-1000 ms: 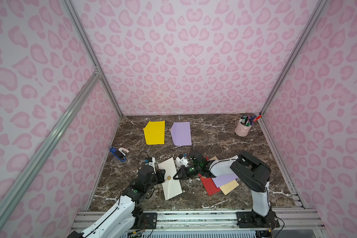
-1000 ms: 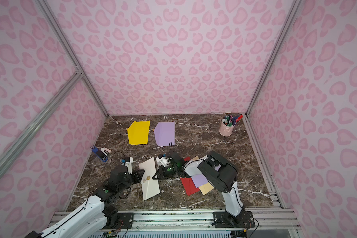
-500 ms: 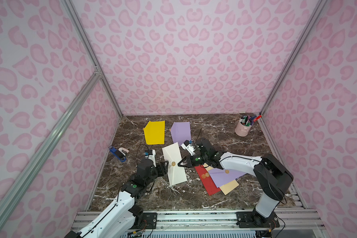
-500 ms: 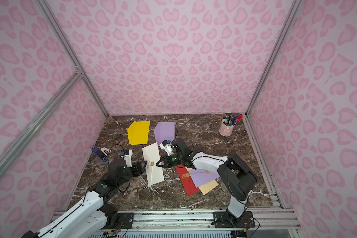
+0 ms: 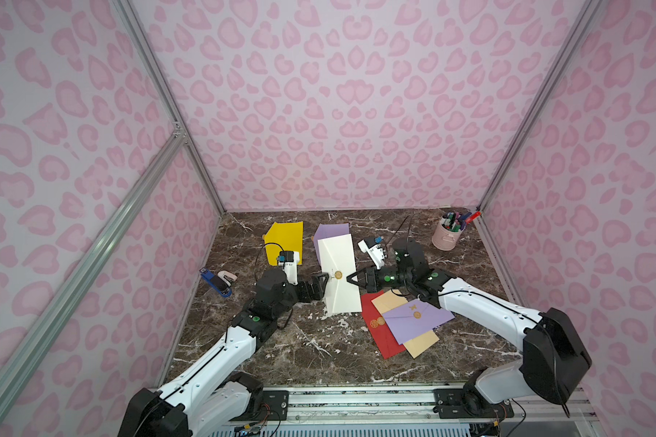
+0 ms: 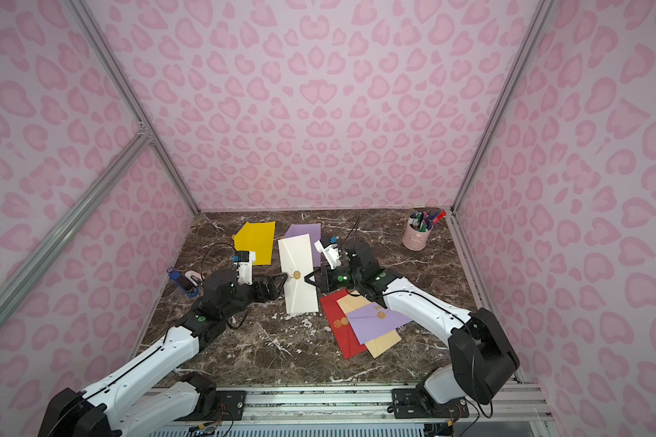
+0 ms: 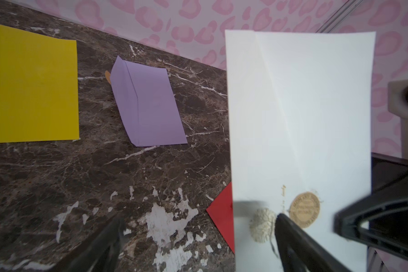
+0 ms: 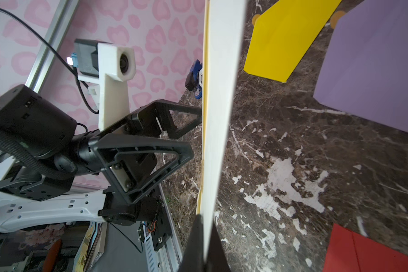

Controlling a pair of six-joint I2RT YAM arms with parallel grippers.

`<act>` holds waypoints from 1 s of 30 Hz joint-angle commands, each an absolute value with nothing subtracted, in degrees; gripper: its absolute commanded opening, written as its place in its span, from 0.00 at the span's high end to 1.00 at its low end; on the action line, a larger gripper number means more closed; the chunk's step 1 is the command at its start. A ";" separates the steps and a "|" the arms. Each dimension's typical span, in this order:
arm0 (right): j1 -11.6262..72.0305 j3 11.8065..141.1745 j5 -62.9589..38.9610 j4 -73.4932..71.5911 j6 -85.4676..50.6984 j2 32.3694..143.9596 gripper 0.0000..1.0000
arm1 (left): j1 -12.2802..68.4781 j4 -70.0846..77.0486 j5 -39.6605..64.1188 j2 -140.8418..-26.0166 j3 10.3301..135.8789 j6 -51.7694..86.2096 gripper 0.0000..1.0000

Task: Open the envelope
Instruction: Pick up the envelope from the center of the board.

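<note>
Left wrist view shows my left gripper [image 7: 199, 219] with its jaws spread wide, released and gripping nothing. One finger [image 7: 292, 240] lies across the face of the white envelope [image 7: 299, 106], just beside the round gold seal [image 7: 304, 210]. I cannot tell whether it actually touches the paper.

The envelope hangs upright above the marble tabletop [image 7: 104, 176], between my two arms. In both top views it overlaps the purple envelope [image 5: 332, 230] lying flat behind it. I judge it light, thin and floppy. It would bow easily, and it would crease or tear under a hard pull. The seal pins the tip of the flap, so I'd take hold of the flap edge right next to the seal and pinch that layer alone.

Right wrist view shows the envelope edge-on, with my right gripper [image 8: 204, 235] clenched on its side edge and carrying all of it. With only that one pinch the sheet can swing, so any peel should be gentle.
</note>
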State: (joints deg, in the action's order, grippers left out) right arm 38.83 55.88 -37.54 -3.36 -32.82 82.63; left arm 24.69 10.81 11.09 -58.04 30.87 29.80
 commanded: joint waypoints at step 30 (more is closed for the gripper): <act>30.02 49.66 -53.99 -22.38 -24.53 77.63 1.00 | 19.73 45.70 41.38 -55.18 22.06 30.50 0.03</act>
State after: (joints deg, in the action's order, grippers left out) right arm 30.06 50.00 -52.18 -19.99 -26.41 77.97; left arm 19.79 41.08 37.58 -55.81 22.06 30.11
